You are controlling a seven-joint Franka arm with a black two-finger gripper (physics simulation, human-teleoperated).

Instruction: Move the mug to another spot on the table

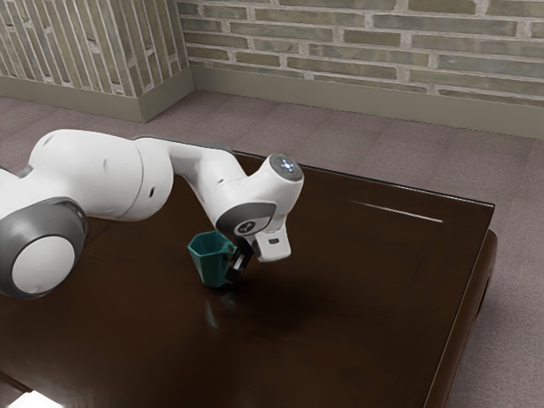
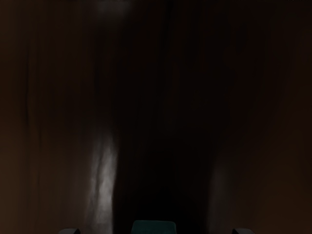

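Teal mug (image 1: 209, 257), mouth up, sits toward 9 o'clock from the middle of the dark wooden desk (image 1: 365, 280). We cannot tell whether its base rests on the glossy top or hangs just above it; a faint teal reflection lies at the mug's 6 o'clock.

White arm (image 1: 127, 183) comes in from the exterior view's left and bends down over the desk. Its black hand (image 1: 239, 264) points downward at the mug's 3 o'clock side, right against the mug's wall.

Hand state: in the wrist view both fingertips (image 2: 69, 230) stand wide apart, with a small patch of teal midway between them and a dark gap on either side of it. We read the hand as spread apart, not clamped on the mug.

Surroundings: brick wall (image 1: 357, 42) at 12 o'clock behind the desk, grey-brown floor (image 1: 408, 144) between wall and desk.
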